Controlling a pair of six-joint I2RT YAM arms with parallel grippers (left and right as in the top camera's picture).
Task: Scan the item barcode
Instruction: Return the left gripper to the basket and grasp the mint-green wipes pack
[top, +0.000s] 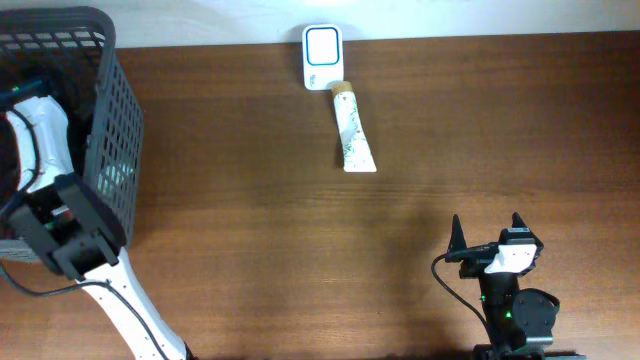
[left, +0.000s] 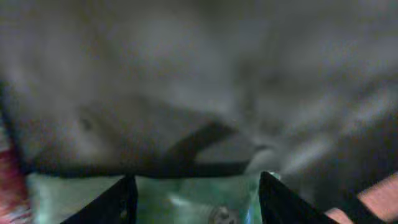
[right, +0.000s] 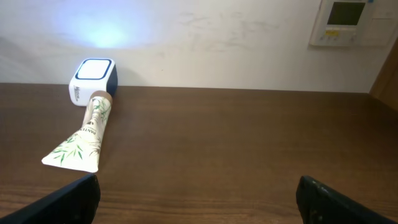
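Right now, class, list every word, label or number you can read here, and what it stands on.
None reads clearly.
On the scanner: side print, too blurred.
On the tube: leaf pattern; lettering, if any, too small.
On the wall panel: display too small.

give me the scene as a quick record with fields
scanner: white, screen lit, at the table's far edge
tube: lying flat, cap end at the scanner
basket: dark mesh, on the left
left fingers: inside the basket, either side of a green packet; view is blurred, grip unclear
right fingers: wide open, nothing between them, low over the near right of the table, facing the tube and scanner
scan: not under way, nothing is held to the scanner
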